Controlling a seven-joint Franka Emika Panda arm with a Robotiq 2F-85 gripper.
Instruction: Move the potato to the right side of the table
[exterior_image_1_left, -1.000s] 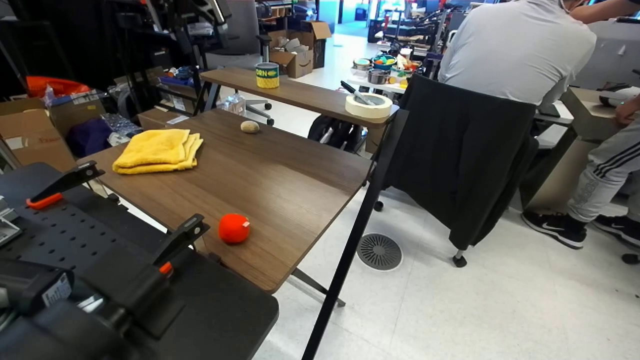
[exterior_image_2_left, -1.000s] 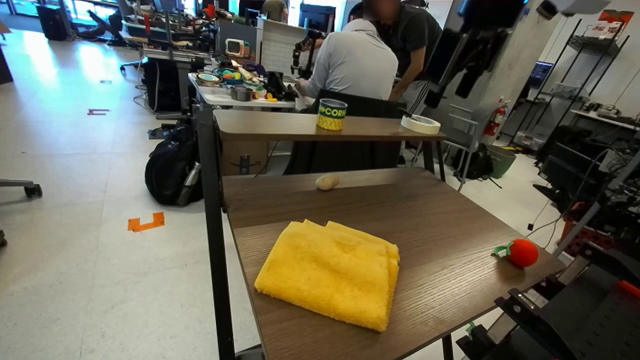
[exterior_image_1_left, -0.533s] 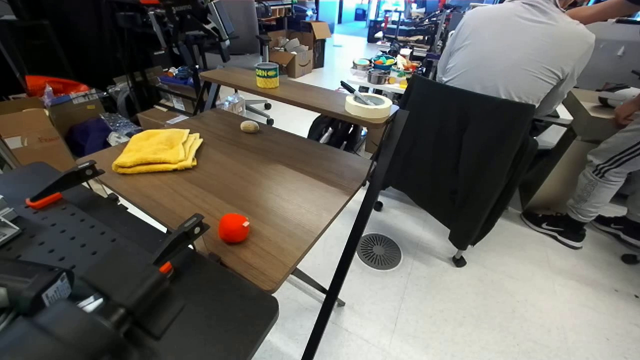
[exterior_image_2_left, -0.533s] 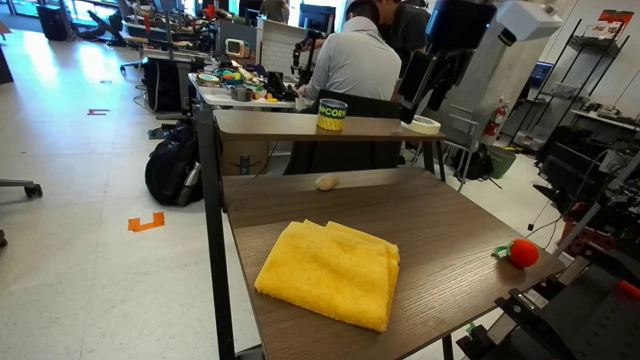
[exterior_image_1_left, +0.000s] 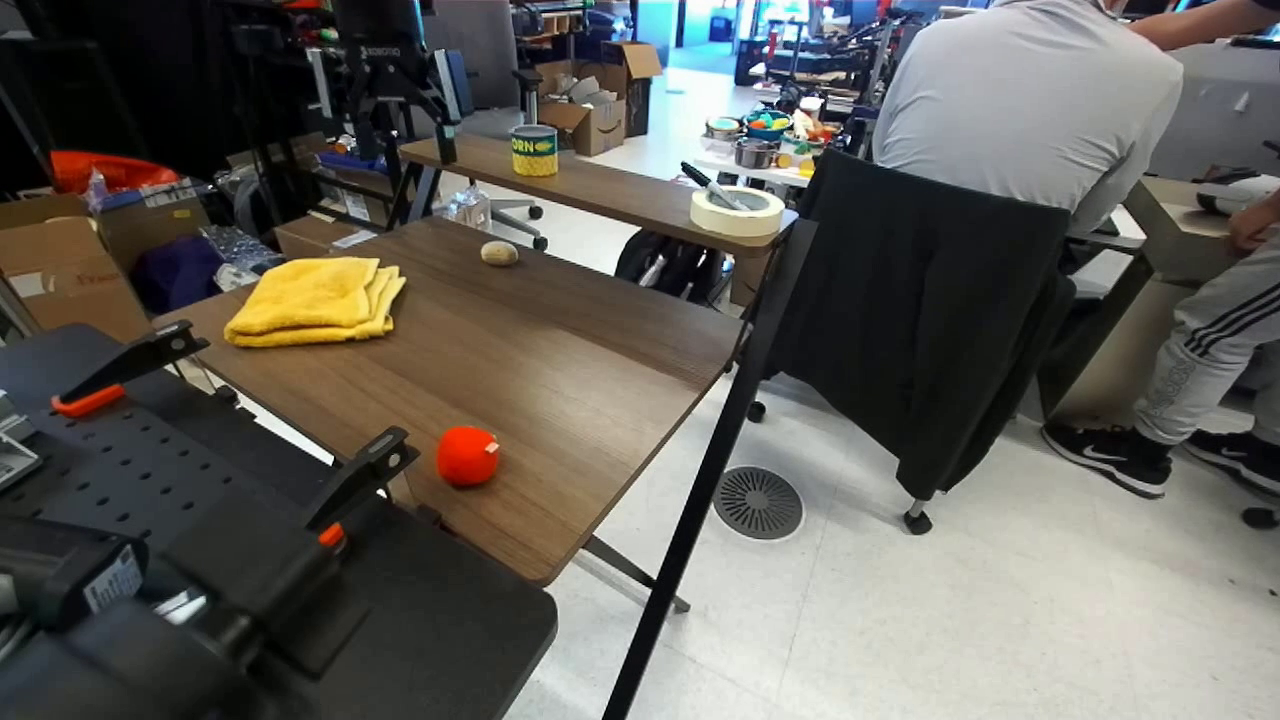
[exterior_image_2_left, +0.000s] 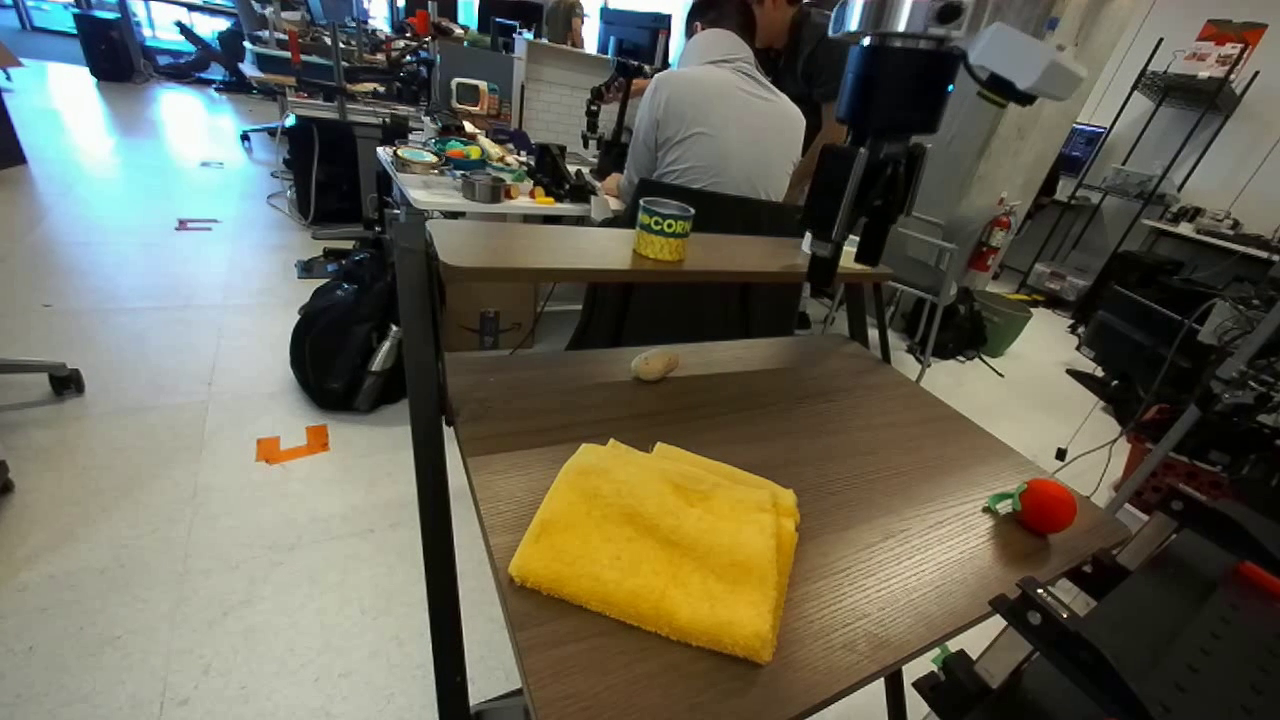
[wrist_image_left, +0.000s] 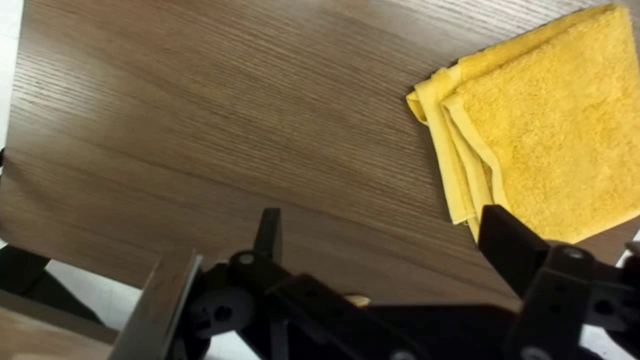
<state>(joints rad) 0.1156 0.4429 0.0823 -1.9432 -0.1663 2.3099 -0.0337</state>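
Yellow, thick and folded into layers, the towel (exterior_image_2_left: 655, 550) lay flat on the brown table (exterior_image_2_left: 880, 450). Straight beyond the towel in an exterior view, and well apart from it, the pale potato (exterior_image_2_left: 655, 366) rested on the same tabletop. A red tomato (exterior_image_2_left: 1048, 506) with green leaves lay to the right of the towel there, also well apart. Farther beyond the towel than the potato ran a raised shelf (exterior_image_2_left: 540, 247), and a corn can (exterior_image_2_left: 664, 230) stood upright on it. In an exterior view a roll of tape (exterior_image_1_left: 735, 220) lay at the shelf's end farthest from the towel, a black-capped marker (exterior_image_1_left: 712, 184) tilted on top of it. The black gripper (wrist_image_left: 382, 230) hung higher than the towel in both exterior views, pointing down, its two fingers (wrist_image_left: 507, 245) spread wide apart and holding nothing. In the wrist view one finger crossed in front of a corner of the towel, seen from above. Behind the gripper, away from the towel, a tan sliver (wrist_image_left: 357, 300) showed there, too much hidden to name for certain. Well beyond the towel, past the shelf, a person (exterior_image_2_left: 725, 120) in a pale hoodie showed from behind, over the back of a dark chair (exterior_image_1_left: 910, 320).
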